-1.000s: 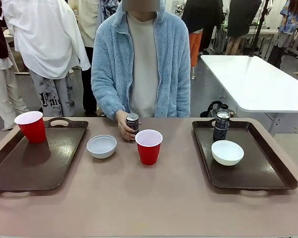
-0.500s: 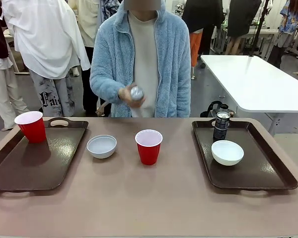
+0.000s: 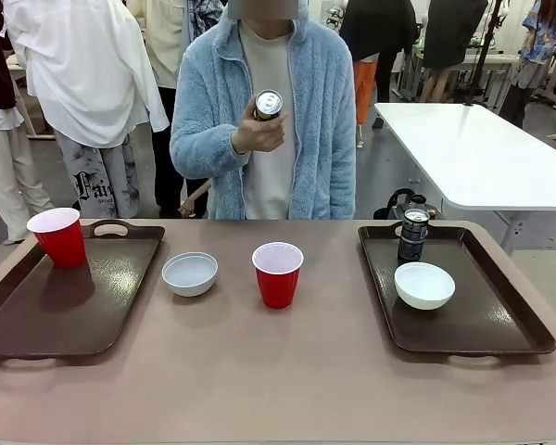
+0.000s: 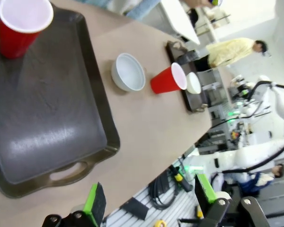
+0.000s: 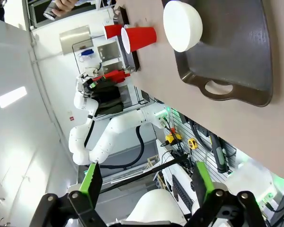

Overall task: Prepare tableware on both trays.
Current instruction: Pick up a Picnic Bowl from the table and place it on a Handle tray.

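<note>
While the person at the far side stands with one elbow bent, the hand (image 3: 258, 134) holds a dark can (image 3: 268, 105) up at chest height, tilted so that its top faces the camera and well clear of the table (image 3: 287, 380).

Left gripper (image 4: 149, 201): green-padded fingers spread wide apart with nothing between them, poised off the near edge of the table, near the handle of the left tray (image 4: 47, 118).

Right gripper (image 5: 146, 182): fingers likewise spread and empty, off the near edge by the handle of the right tray (image 5: 236, 47).

Surface: a beige tabletop with a dark brown tray at each end. A red cup (image 3: 58, 236) stands upright in the far left corner of the left tray. On the bare table between the trays sit a white bowl (image 3: 189, 273) and, near it on the right, a second red cup (image 3: 278, 274) (the two are apart). The right tray carries a second can (image 3: 412, 235), upright at the middle of its far edge, and a second bowl (image 3: 424, 285) just in front of it.

Room: a white table (image 3: 473, 153) stands behind on the right, and other people stand farther back.
</note>
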